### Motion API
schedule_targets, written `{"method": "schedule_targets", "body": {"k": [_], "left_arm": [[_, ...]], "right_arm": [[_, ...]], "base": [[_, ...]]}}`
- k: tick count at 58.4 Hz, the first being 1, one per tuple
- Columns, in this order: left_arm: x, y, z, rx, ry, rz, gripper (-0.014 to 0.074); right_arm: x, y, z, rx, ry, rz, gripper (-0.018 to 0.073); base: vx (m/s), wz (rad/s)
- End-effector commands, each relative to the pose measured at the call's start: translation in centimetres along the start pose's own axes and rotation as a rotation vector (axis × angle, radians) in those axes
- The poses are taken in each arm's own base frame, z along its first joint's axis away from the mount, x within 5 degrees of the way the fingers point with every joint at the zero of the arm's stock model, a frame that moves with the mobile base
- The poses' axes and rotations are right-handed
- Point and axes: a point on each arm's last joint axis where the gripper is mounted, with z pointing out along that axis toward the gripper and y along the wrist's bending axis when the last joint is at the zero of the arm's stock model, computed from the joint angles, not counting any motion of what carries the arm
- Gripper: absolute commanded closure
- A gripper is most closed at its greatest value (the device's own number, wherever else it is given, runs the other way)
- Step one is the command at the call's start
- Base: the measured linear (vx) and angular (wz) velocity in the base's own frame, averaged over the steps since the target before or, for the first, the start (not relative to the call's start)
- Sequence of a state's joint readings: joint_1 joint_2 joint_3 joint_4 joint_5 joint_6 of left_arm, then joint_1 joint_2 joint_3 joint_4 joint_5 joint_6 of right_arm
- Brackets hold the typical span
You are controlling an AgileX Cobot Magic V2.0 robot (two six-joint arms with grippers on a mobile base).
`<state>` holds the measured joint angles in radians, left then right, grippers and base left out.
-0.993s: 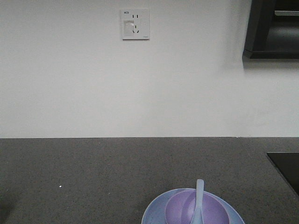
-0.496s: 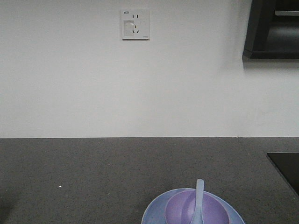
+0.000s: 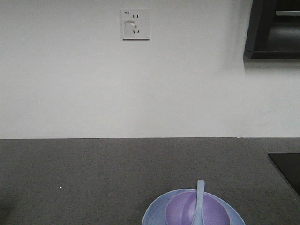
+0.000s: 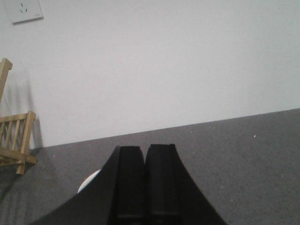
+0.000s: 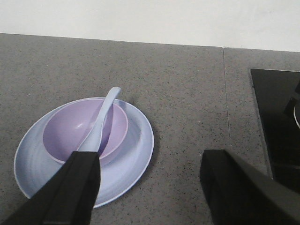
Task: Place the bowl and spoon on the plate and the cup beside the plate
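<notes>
The light-blue plate (image 5: 136,140) lies on the dark counter with the purple bowl (image 5: 70,129) on it. The pale spoon (image 5: 101,122) rests in the bowl, its handle sticking out over the far rim. The front view shows the plate (image 3: 154,211), bowl (image 3: 215,213) and spoon (image 3: 200,197) at its bottom edge. My right gripper (image 5: 150,159) hangs open above the plate's right rim and holds nothing. My left gripper (image 4: 145,150) is shut, with nothing seen between its fingers. A pale rounded sliver (image 4: 89,180) peeks out beside its left finger; I cannot tell whether it is the cup.
A black hob (image 5: 276,117) is set into the counter to the right of the plate. A wooden rack (image 4: 14,136) stands at the far left by the wall. A wall socket (image 3: 136,24) and a dark cabinet (image 3: 274,28) are on the wall behind.
A dark shadow at the lower left corner of the front view has shrunk. Plate, bowl and spoon have not moved.
</notes>
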<state>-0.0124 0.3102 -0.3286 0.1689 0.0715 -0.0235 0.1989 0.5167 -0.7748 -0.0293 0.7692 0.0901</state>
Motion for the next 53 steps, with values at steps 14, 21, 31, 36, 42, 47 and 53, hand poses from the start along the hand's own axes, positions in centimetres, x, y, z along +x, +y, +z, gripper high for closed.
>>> {"method": "schedule_targets", "body": {"k": [14, 21, 31, 36, 42, 47, 53], "left_arm": [[-2.1, 0.1, 0.0, 0.007, -0.134, -0.008, 0.0599], [-2.3, 0.1, 0.0, 0.007, -0.151, -0.008, 0.0599], [-2.1, 0.1, 0.0, 0.007, -0.133, -0.012, 0.0599], [-1.8, 0.1, 0.1, 0.006, -0.102, -0.010, 0.0599], [-1.4, 0.1, 0.1, 0.004, -0.045, -0.004, 0.0591], [-1.4, 0.3, -0.1, -0.005, 0.062, -0.005, 0.0581], [-3.1, 0.9, -0.4, -0.022, 0.165, -0.007, 0.0547]], "right_arm": [[-1.4, 0.0, -0.4, 0.002, -0.096, -0.014, 0.0038], [-1.4, 0.0, -0.4, 0.002, -0.096, -0.014, 0.0038], [-1.4, 0.0, -0.4, 0.002, -0.096, -0.014, 0.0038], [-1.4, 0.0, -0.4, 0.002, -0.096, -0.014, 0.0038], [-1.4, 0.0, -0.4, 0.002, -0.096, -0.014, 0.0038], [-1.4, 0.0, -0.4, 0.002, -0.096, -0.014, 0.0038], [-1.4, 0.0, -0.4, 0.002, -0.096, -0.014, 0.0038]], "base": [[0.00, 0.00], [0.00, 0.00], [0.00, 0.00], [0.00, 0.00], [0.00, 0.00], [0.00, 0.00], [0.00, 0.00]]}}
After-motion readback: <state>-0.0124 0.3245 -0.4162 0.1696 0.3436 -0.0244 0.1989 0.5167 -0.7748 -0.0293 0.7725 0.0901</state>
